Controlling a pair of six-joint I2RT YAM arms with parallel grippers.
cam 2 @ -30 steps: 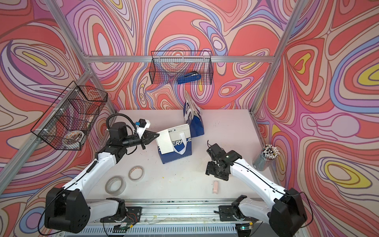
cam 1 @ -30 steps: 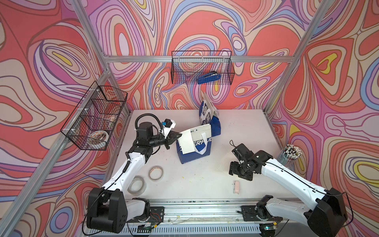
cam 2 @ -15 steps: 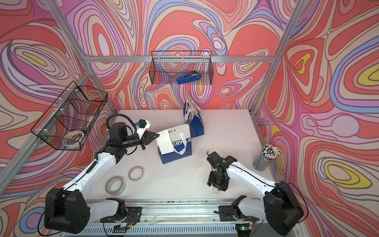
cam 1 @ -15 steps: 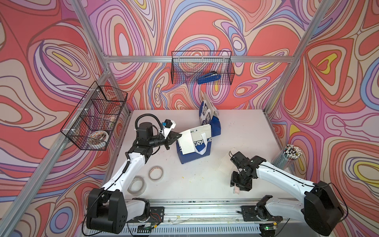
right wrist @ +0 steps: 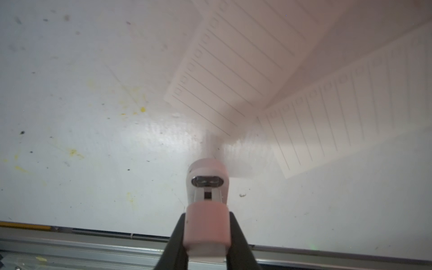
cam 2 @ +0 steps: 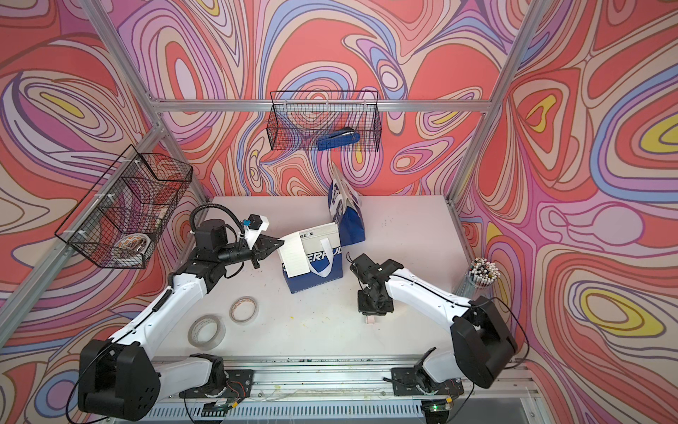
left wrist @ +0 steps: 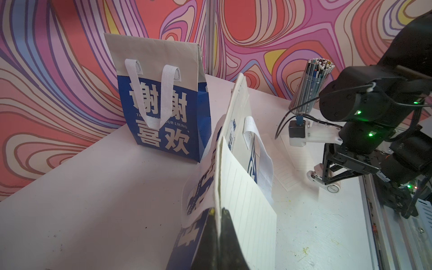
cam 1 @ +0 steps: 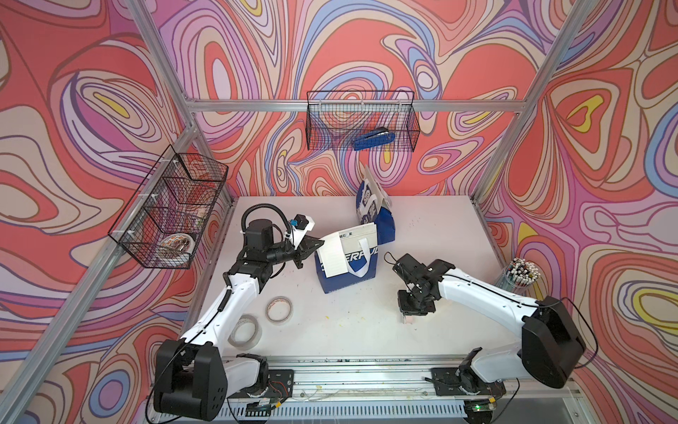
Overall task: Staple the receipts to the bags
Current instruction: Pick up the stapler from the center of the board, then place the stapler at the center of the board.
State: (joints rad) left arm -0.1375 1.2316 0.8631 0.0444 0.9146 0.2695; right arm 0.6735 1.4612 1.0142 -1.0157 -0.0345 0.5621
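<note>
While left jaws pinch receipt [left wrist: 245, 222] against bag [cam 1: 343, 284] rim, right jaws clasp pink stapler [right wrist: 207, 222] near table [right wrist: 93, 140] front edge

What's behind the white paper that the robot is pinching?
The blue-and-white bag is right behind the receipt, and the left gripper pinches both together. The paper hides the start of the bag's lettering; only ERFUL shows.
</note>
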